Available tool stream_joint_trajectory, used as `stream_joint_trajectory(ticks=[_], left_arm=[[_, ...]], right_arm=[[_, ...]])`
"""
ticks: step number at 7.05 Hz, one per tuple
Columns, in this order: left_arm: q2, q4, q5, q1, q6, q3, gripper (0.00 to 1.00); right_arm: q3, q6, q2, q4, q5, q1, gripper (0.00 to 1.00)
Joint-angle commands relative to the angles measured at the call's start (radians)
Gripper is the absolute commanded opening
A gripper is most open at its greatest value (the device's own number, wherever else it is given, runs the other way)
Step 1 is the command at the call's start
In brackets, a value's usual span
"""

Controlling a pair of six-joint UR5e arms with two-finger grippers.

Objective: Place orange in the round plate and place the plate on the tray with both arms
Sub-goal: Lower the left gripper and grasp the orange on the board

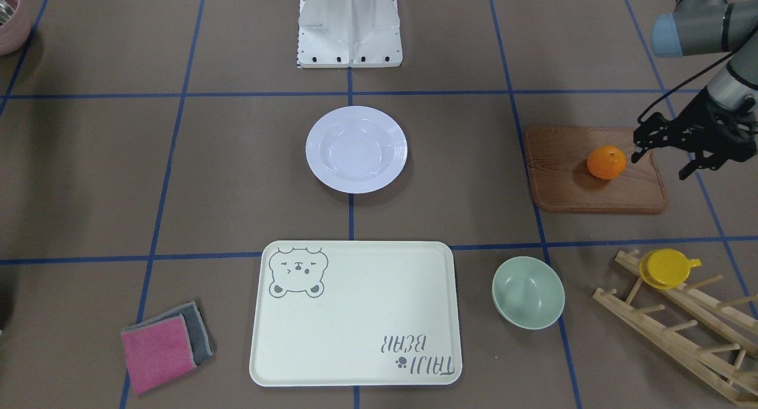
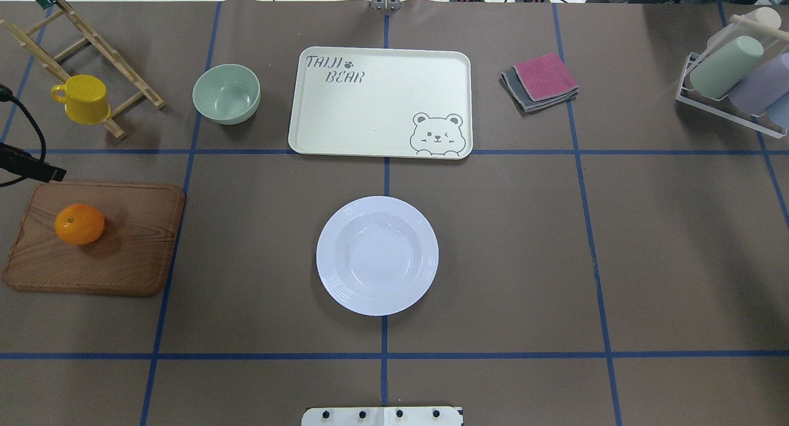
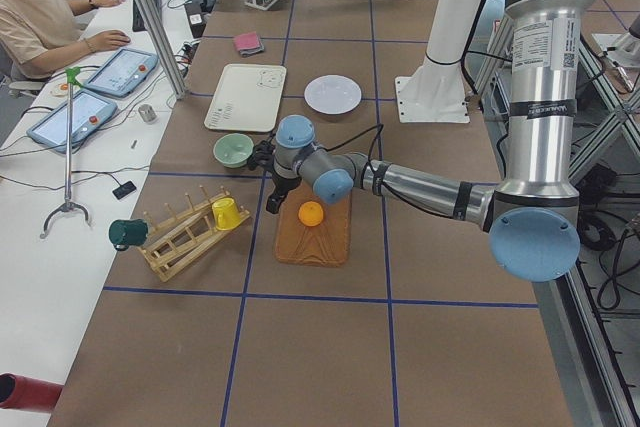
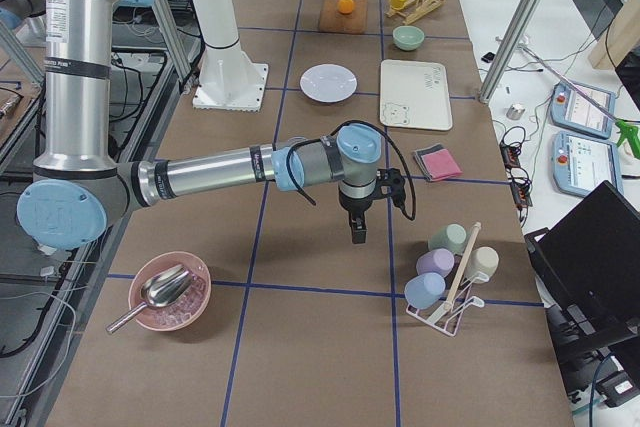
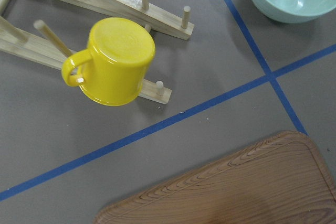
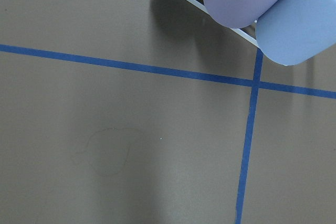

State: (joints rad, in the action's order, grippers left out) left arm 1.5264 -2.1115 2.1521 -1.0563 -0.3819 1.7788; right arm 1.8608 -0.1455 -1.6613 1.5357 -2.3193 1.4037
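The orange lies on a brown wooden board at the robot's left side. My left gripper hovers just beside and above the orange, open, with nothing between its fingers. The white round plate sits empty at the table's centre. Beyond it lies the cream tray with the bear drawing, also empty. My right gripper appears only in the exterior right view, low over bare table far from the plate; it is open.
A pale-green bowl stands beside the tray. A yellow mug hangs on a wooden rack. Folded pink and grey cloths lie on the tray's other side. A cup rack and a pink bowl are on the robot's right.
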Motion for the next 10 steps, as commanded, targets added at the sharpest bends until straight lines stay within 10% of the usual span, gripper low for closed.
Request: stream_joint_trajectory(ticks=[1,10], left_arm=[[-0.023,-0.053,-0.06,0.087,-0.079,0.001,1.0],[-0.031,-0.062,-0.058,0.168,-0.106,-0.074,1.0]], right_arm=[[0.0,0.001,-0.002,0.0,0.0,0.0,1.0],[-0.005,0.004,-0.008,0.0,0.0,0.0,1.0]])
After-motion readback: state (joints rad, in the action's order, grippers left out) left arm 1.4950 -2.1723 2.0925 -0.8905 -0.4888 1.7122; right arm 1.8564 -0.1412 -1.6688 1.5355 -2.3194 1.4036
